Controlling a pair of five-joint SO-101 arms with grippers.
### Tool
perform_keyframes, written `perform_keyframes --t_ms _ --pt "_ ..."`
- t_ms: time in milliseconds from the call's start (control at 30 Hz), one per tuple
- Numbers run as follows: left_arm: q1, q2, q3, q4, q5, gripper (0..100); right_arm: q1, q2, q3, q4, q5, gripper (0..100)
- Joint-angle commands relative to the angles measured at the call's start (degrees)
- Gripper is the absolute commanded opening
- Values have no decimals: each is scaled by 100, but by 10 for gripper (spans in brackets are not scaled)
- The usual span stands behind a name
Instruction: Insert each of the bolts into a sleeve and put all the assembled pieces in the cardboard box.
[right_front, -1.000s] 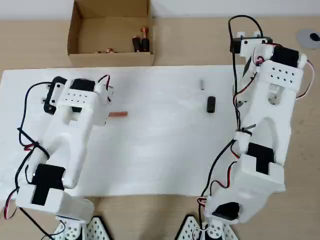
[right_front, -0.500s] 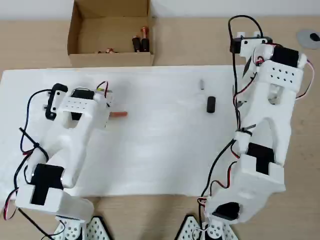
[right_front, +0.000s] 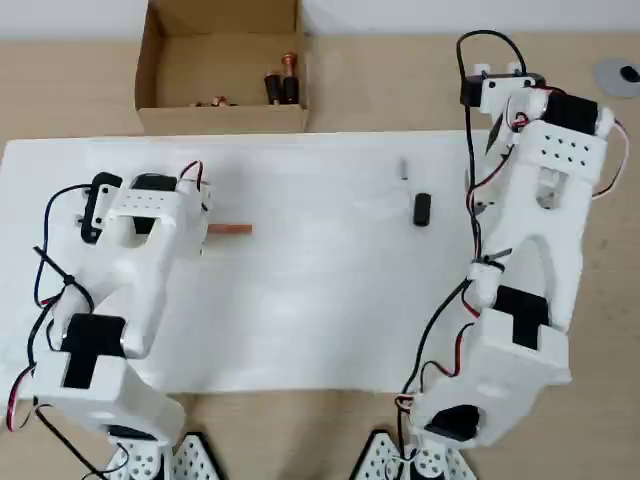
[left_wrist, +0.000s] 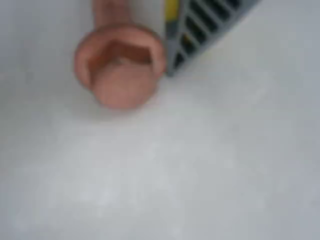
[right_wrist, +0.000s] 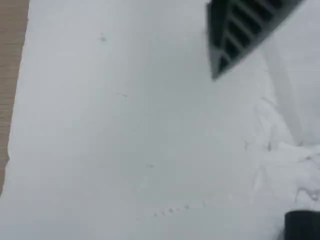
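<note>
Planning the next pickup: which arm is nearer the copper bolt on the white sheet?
Left. The left arm sits right at the head end of the copper bolt; the right arm is far across the white sheet, beside the black sleeve.

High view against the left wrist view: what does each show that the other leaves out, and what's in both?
High view: the cardboard box with assembled pieces inside, a black sleeve, the left arm and right arm. Left wrist view: the bolt's head end-on with its socket, a ribbed finger beside it. Both: the copper bolt on the white sheet.
</note>
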Motion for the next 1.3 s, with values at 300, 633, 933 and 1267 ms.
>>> perform_keyframes --t_ms 300,633,933,1267 --pt "-105 295 -431 -35 -325 3 110 -426 -4 70 79 375" --pt "167 286 -2840 2857 -835 5 101 -426 -22 70 53 375" --pt "308 268 -5785 5046 -4141 5 -215 -2360 13 79 -26 375" --pt "70 -1174 -6321 5055 -6980 4 -1059 -4259 2431 35 -791 375"
